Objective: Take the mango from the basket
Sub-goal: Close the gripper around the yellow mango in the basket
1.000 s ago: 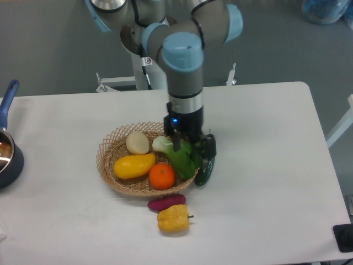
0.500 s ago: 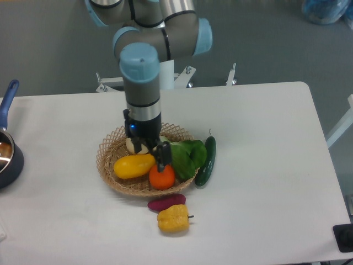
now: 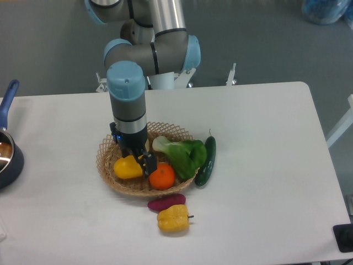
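One mango (image 3: 126, 168) lies in the basket (image 3: 105, 165), long axis left-right, its right end beneath the fingers (image 3: 146, 164), whose spread I cannot tell.

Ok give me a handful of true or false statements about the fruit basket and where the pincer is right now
1. The pincer is down over the mango inside the basket. True.
2. The orange lies on the table outside the basket. False: it sits in the basket, by the front rim.
3. The cucumber lies along the basket's right edge. True.
4. The yellow bell pepper is in the basket beside the mango. False: it lies on the table in front of the basket, next to a purple vegetable.
5. The leafy green vegetable is in the basket. True.
6. The mango hangs in the air above the basket. False: it rests in the basket.
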{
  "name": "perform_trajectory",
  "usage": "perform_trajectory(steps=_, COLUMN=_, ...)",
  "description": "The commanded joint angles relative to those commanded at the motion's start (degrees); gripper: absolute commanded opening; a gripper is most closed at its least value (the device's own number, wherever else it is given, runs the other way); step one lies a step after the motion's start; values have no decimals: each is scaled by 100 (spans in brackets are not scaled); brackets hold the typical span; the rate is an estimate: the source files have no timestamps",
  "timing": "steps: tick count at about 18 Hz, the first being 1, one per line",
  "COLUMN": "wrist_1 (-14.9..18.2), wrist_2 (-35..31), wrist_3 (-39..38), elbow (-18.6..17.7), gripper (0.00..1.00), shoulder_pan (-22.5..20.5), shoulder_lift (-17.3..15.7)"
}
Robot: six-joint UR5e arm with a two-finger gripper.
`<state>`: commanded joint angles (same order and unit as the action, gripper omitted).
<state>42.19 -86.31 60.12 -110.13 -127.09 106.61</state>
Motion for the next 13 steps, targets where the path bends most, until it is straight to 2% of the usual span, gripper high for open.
perform_trajectory(steps=13, wrist_1=0, wrist_2=-9, wrist_3=-18, elbow=-176, gripper=100, shoulder_pan=70, shoulder_lift=53)
